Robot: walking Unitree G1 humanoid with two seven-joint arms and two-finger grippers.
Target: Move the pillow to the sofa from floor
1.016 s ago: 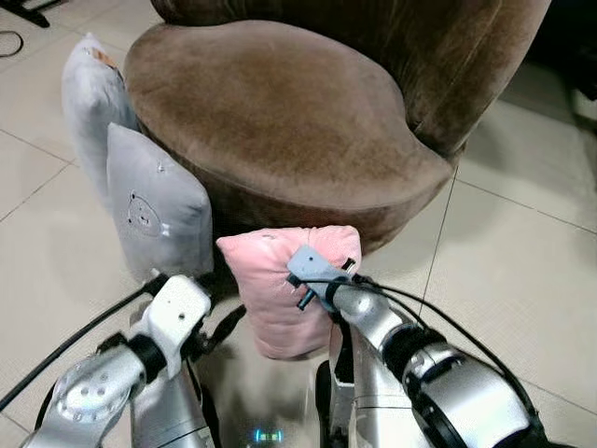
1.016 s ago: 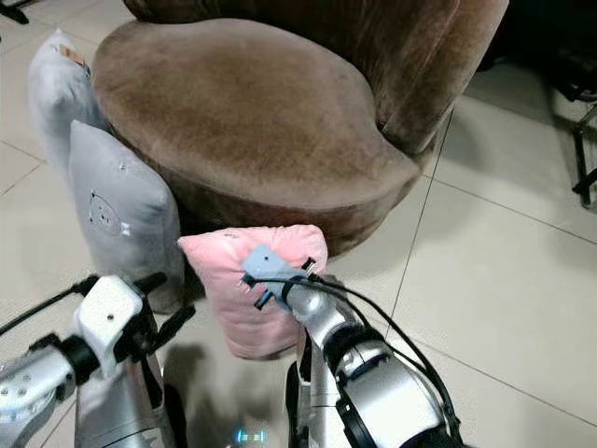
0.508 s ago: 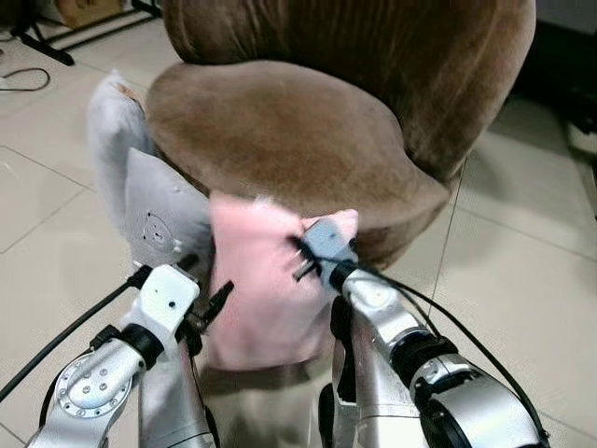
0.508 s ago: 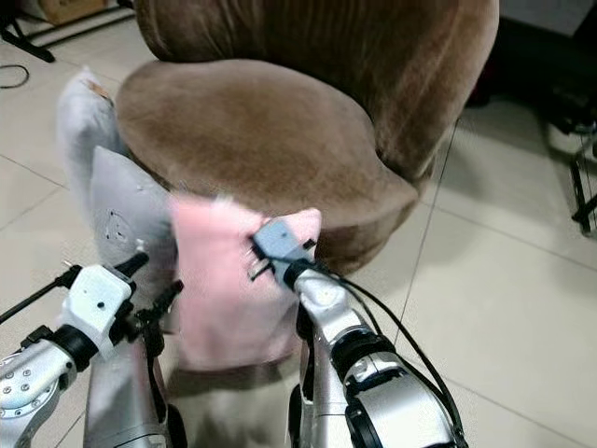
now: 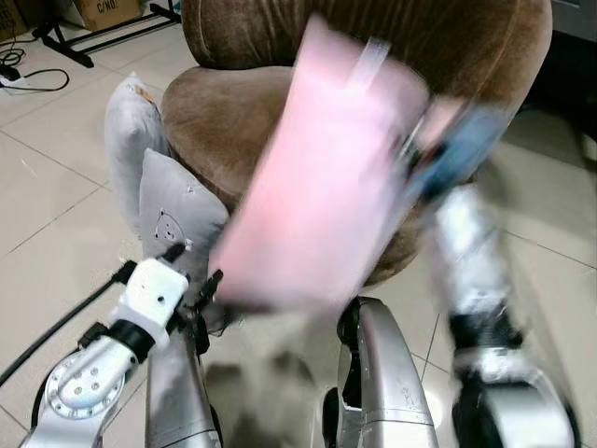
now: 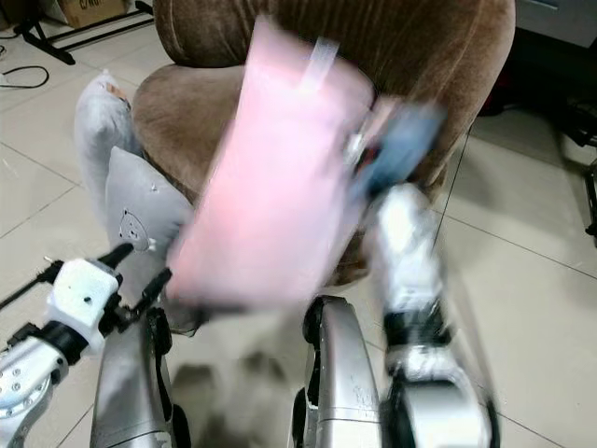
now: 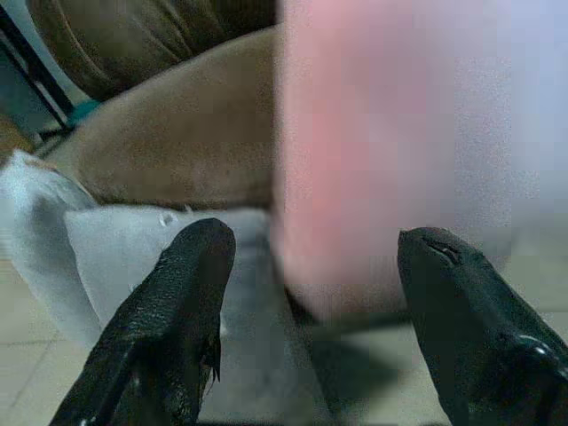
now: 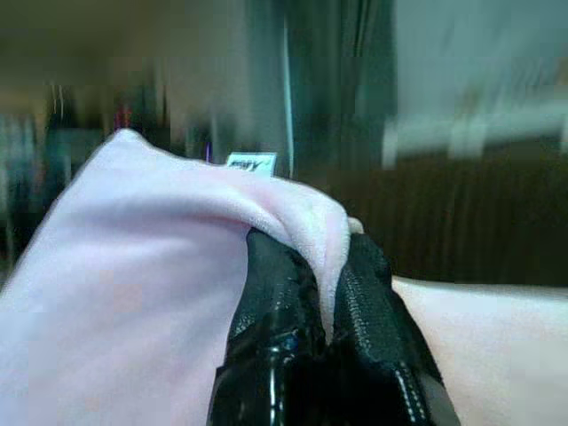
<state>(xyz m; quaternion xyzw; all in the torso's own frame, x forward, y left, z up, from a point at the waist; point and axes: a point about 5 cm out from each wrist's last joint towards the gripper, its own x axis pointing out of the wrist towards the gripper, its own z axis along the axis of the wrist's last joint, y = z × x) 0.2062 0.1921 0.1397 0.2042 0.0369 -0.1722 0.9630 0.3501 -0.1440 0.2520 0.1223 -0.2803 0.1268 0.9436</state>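
Gripping a fold of the pink pillow, my right claw has its two black fingers pinched tight together on the fabric near the corner with the small white tag. I see the pillow up in the air, blurred, hanging tilted in front of the brown sofa; its lower edge sits clear of the tiled floor and it covers much of the seat cushion from my head cameras. I cannot tell whether any part of it touches the seat. My right arm reaches up on the right side, blurred as well, with the blue wrist piece just beside the pillow's far right edge.

My left claw is low and near, on the left, with its fingers spread wide apart and nothing between them. Along those fingers I see the pink pillow's lower edge ahead, apart from the tips.

Two grey pillows stand upright on the floor, leaning against the left side of the sofa: the nearer grey pillow with a small stitched face on it, and the farther grey pillow behind it. A black cable lies on the tiles at the far left.
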